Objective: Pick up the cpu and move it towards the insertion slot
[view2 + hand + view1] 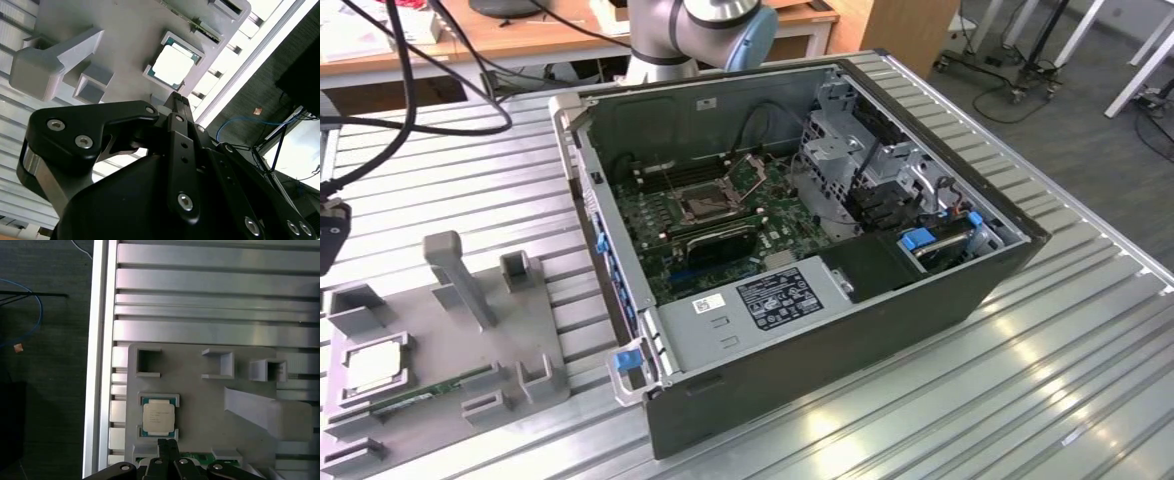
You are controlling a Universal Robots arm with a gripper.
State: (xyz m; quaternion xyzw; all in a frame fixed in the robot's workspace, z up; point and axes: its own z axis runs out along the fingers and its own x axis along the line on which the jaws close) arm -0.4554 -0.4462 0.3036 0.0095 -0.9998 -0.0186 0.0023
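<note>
Pincer [168,444] clenched, tips pressed together with nothing between them, hanging over the grey holder plate [200,400]. In both wrist views the tips sit right by one edge of the cpu [159,418]. How high above it they are, I can't tell from here.

The cpu [172,66] lies flat in its square pocket on that plate [125,35], silvery top up, green rim showing all round. Just beside it, along the plate's edge, a green memory stick [200,458] rests in its own holder.

In the exterior view, the plate [467,340] is down at that view's left on the ribbed metal counter [1014,400], with the cpu [374,365] near its outer side and a tall grey post [454,275] standing behind.

The insertion slot [704,205] is well apart from all this, inside the opened computer case [854,330], with a dark centre, a metal frame and green board around it.
</note>
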